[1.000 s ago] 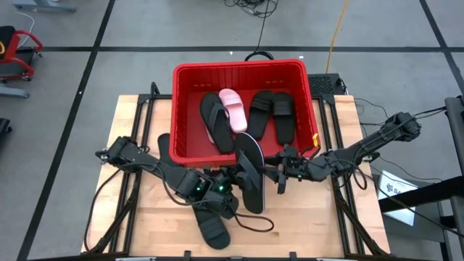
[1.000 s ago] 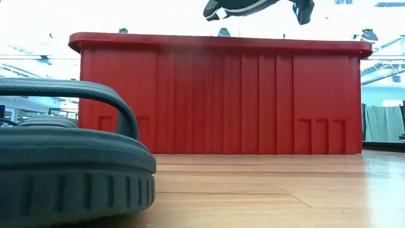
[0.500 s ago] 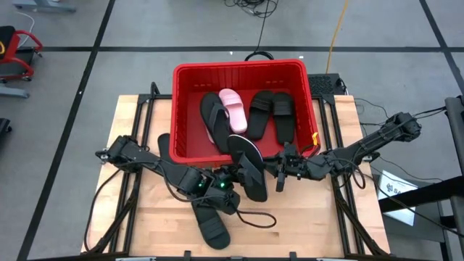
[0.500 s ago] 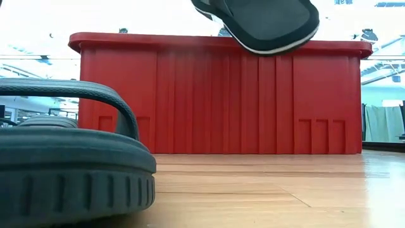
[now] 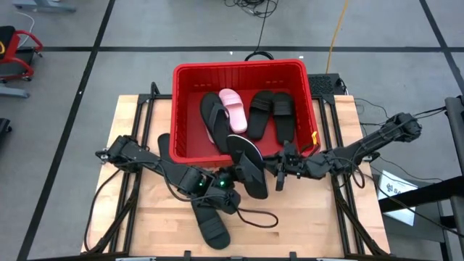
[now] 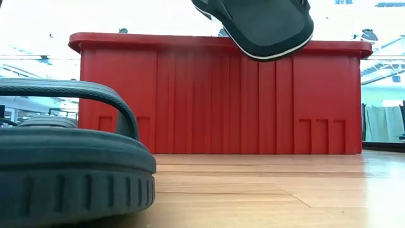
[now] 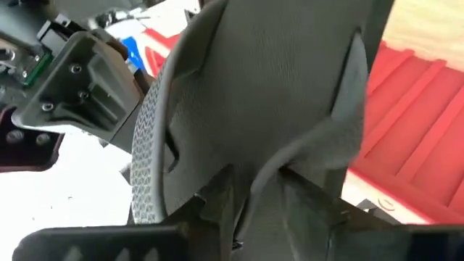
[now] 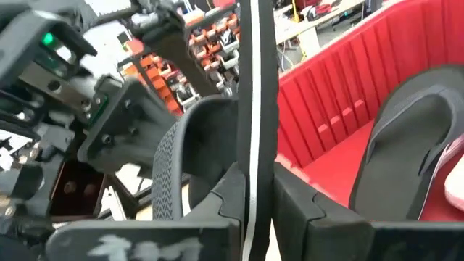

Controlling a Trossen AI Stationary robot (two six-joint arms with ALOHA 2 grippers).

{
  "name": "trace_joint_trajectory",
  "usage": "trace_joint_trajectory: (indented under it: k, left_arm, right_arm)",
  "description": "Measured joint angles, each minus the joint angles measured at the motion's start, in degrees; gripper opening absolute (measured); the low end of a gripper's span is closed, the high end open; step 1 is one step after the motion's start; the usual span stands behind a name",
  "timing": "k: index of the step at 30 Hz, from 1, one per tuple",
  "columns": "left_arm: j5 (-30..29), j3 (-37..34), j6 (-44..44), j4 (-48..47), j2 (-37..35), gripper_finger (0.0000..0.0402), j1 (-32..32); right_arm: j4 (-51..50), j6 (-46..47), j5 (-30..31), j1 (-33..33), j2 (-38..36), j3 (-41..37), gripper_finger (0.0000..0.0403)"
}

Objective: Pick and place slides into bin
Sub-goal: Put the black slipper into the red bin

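A black flip-flop slide (image 5: 246, 167) hangs tilted over the near wall of the red bin (image 5: 239, 67), between my two grippers; the low view shows its sole (image 6: 266, 25) high before the bin (image 6: 215, 95). My right gripper (image 5: 274, 170) is shut on it from the right. My left gripper (image 5: 230, 177) stands open on its left, fingers either side of the thong strap (image 7: 268, 170). In the bin lie a black flip-flop (image 5: 216, 119), a pink slide (image 5: 233, 109) and two black slides (image 5: 274, 112). My right gripper pinches the flip-flop's sole by its side edge (image 8: 255, 145) between its two fingers, coming level from the table's right. The sole stands on edge in the hold, lifted clear, tilted over the bin's near wall. My left gripper's fingers (image 7: 304, 206) flank the strap; whether they touch it I cannot tell.
A black slide (image 5: 210, 225) lies on the wooden table near its front edge and fills the low view's left (image 6: 63, 171). Another black slide (image 5: 163, 145) lies beside the bin's left wall. The bin's tall near wall stands right behind the grippers.
The held flip-flop has tipped steeper: its near end has swung down and its sole now faces the table's near edge before the bin's rim. Over the last half second it has hardly moved.
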Motion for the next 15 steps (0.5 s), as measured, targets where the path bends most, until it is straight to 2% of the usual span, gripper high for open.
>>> trace_joint_trajectory:
  k: [11,15]
  left_arm:
    - [-3.55,0.02,-15.72,-1.74,-2.45,0.0108,-2.74]
    - [-3.13,0.02,-21.55,-2.45,-4.72,0.0108,-3.49]
  right_arm:
    - [-0.92,-3.05,-0.96,-2.14,-6.77,0.0,0.0029]
    - [-0.24,-5.0,1.22,-2.34,-9.45,0.0,0.0029]
